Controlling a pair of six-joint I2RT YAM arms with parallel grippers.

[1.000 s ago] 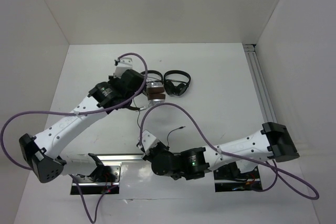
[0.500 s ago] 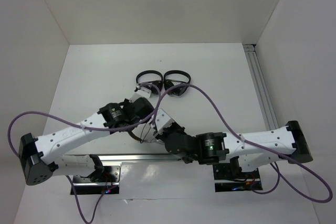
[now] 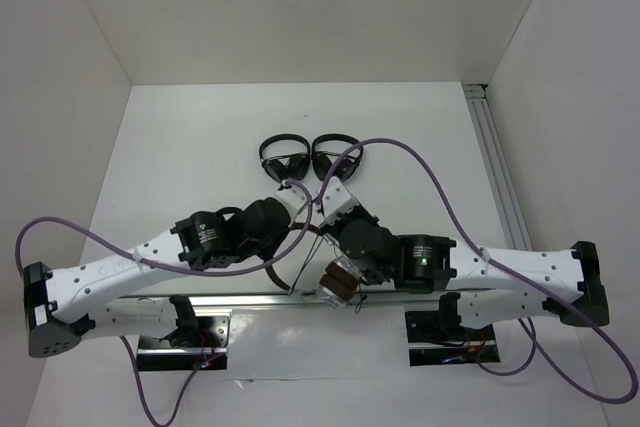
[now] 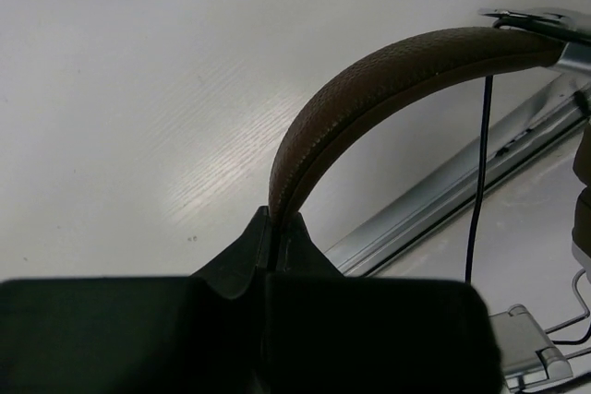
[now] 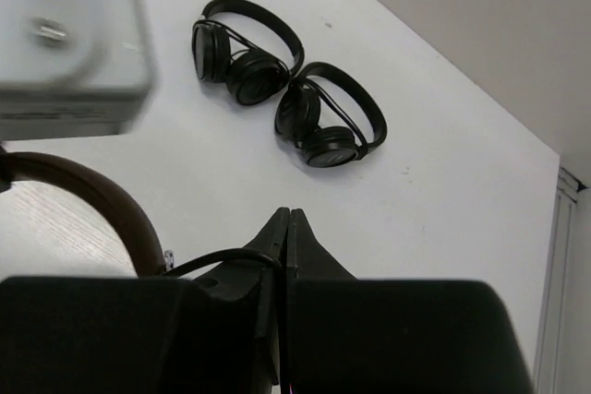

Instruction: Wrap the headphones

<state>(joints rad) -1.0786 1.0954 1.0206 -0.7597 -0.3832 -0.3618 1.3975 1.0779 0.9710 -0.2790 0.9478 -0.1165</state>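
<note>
Left gripper (image 4: 272,219) was clamped on the padded brown headband (image 4: 369,89) of the silver-and-brown over-ear headphones (image 3: 338,282) — right gripper (image 5: 288,219) pinched their thin black cable (image 5: 217,258).

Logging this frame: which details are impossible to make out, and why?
Top view: the left arm covers much of the brown-headband over-ear headphones; cable turns unreadable.
Left wrist view: their silver-and-brown earcups are cut by the right edge.
Right wrist view: whether the shut right gripper pinches the thin black cable; its own body hides that.
</note>
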